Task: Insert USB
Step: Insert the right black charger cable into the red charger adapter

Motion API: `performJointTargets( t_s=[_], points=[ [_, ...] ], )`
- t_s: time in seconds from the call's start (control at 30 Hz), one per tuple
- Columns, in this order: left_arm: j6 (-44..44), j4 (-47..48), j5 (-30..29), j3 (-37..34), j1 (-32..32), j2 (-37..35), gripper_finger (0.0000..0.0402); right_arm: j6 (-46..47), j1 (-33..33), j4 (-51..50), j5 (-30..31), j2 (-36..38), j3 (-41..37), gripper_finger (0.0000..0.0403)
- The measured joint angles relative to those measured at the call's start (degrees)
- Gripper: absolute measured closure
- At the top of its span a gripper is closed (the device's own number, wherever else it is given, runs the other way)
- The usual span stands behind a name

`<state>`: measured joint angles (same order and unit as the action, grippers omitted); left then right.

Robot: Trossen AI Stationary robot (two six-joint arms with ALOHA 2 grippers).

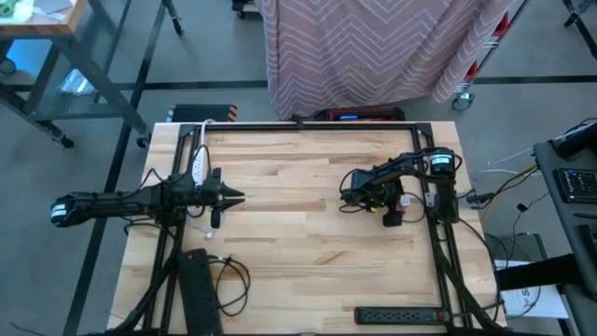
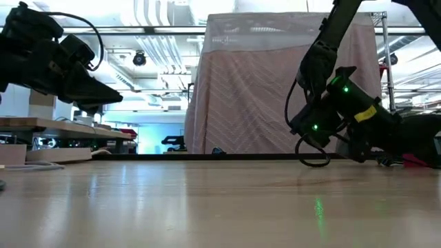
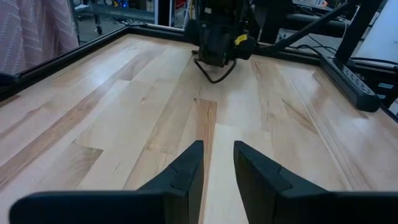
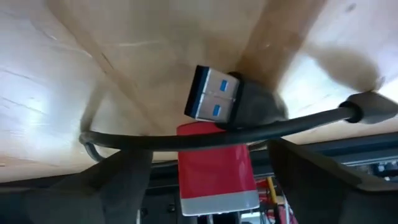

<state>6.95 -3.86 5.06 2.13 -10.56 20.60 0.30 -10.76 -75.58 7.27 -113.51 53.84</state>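
In the right wrist view a black USB plug (image 4: 217, 94) with a blue tongue shows its metal end, and its black cable (image 4: 298, 121) curves across a red box with a grey end (image 4: 214, 171). My right gripper (image 4: 210, 149) is open, one finger on each side of the red box. In the high view it is low at the table's right side (image 1: 390, 207), by the red box (image 1: 403, 202). My left gripper (image 1: 238, 197) waits above the table's left side, open (image 3: 217, 146), pointing toward the right arm. My right gripper has its open fingers (image 4: 124, 177) on either side of the red box, with the cable running across in front of them. I cannot tell whether the fingers touch the box or the cable.
A white power strip (image 1: 199, 163) lies at the far left. One black power strip (image 1: 196, 289) is at the near left and another (image 1: 406, 315) along the near edge. Black frame rails (image 1: 308, 125) border the table. Bare wood (image 1: 298, 233) lies between the arms.
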Motion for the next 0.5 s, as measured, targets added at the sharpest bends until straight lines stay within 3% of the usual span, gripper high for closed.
performJointTargets(
  t_s=[0.3,0.5],
  points=[
    [-0.01,-0.01,0.0,0.0,0.0,0.04,0.0327,2.84,0.0,1.58,-0.17,0.86,1.03,0.0275],
    [0.0,-0.02,0.0,-0.01,0.0,0.04,0.0327,4.2,0.01,2.8,-2.89,2.14,2.69,0.0276]
  ],
)
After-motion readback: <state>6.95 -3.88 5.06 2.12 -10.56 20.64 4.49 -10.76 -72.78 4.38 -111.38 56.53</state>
